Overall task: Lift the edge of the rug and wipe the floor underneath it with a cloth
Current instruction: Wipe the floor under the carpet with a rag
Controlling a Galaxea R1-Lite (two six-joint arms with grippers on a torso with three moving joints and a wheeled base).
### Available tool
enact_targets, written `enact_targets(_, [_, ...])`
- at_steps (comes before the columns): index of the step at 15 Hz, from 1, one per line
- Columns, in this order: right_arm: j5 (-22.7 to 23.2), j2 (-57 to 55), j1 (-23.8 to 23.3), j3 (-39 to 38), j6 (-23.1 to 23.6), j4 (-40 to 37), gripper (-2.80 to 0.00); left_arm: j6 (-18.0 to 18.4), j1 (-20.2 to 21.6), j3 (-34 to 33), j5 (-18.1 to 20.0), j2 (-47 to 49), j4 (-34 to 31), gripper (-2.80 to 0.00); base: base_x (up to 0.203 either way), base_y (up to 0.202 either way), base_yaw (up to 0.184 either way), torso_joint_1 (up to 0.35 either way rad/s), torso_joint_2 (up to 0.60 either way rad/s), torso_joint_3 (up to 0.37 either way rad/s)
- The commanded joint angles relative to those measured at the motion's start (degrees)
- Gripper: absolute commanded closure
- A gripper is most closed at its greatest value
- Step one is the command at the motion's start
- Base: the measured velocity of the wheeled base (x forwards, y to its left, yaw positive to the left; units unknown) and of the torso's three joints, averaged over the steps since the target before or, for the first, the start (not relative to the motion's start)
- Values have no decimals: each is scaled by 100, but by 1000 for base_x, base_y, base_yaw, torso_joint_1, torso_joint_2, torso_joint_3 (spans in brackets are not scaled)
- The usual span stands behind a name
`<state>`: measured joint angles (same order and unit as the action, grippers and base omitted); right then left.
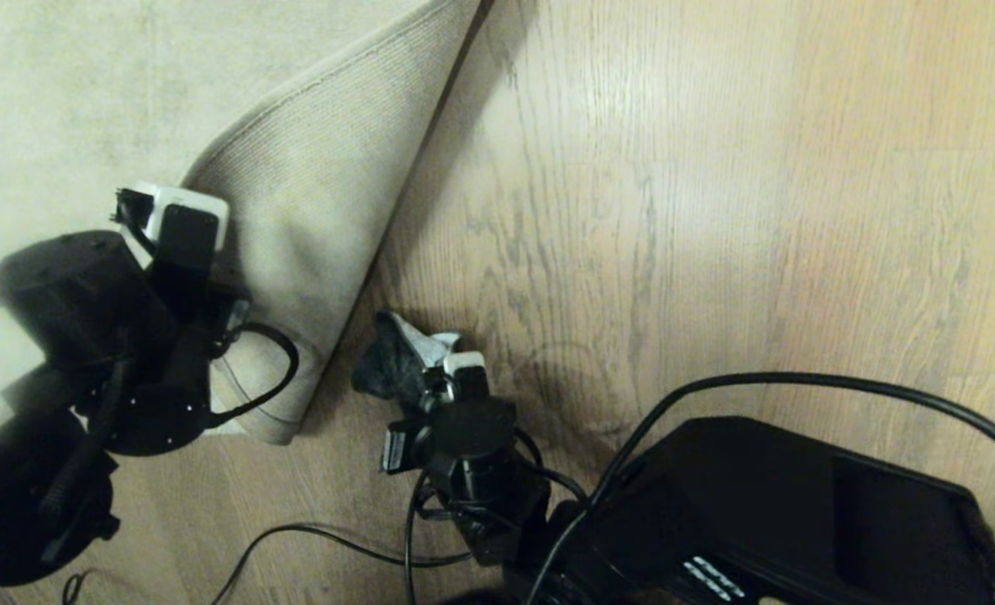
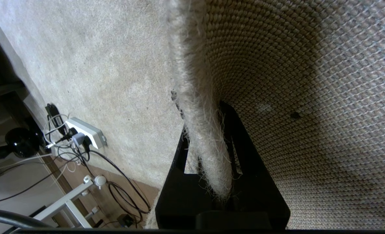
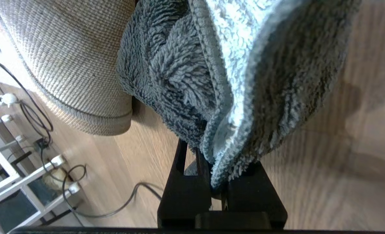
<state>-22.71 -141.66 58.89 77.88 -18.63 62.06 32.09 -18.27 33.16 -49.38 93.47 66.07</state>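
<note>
The rug edge (image 1: 313,193) stands folded back over bare floor (image 1: 674,210), pinched tight in the left gripper (image 2: 208,182); the right gripper (image 3: 217,182), clamped on the cloth (image 3: 231,74), hovers nearby. A slipping pinch could drop the flap onto the wiping arm.

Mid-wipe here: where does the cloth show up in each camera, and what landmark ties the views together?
Head view: the cloth is a dark bundle at the right gripper, low centre, beside the folded-back rug edge.
Left wrist view: not in it.
Right wrist view: it fills the upper middle, pinched in the jaws.
Shared landmark: the rug edge's ribbed backing.
</note>
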Motion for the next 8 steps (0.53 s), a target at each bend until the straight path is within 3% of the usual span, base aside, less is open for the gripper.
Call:
enact_targets(1, [-14,-329,-1,211,11,109,0,17,-10,-2,-27,5,38,0,0,0,0,0,0,0])
enact_targets(5, [-6,-659,-121,226,337,794,0,17,-18,-46,-27,-4,46,0,0,0,0,0,0,0])
enact_targets(8, [-5,-652,-349,261,389,817,0,17,-18,-64,-27,6,37,0,0,0,0,0,0,0])
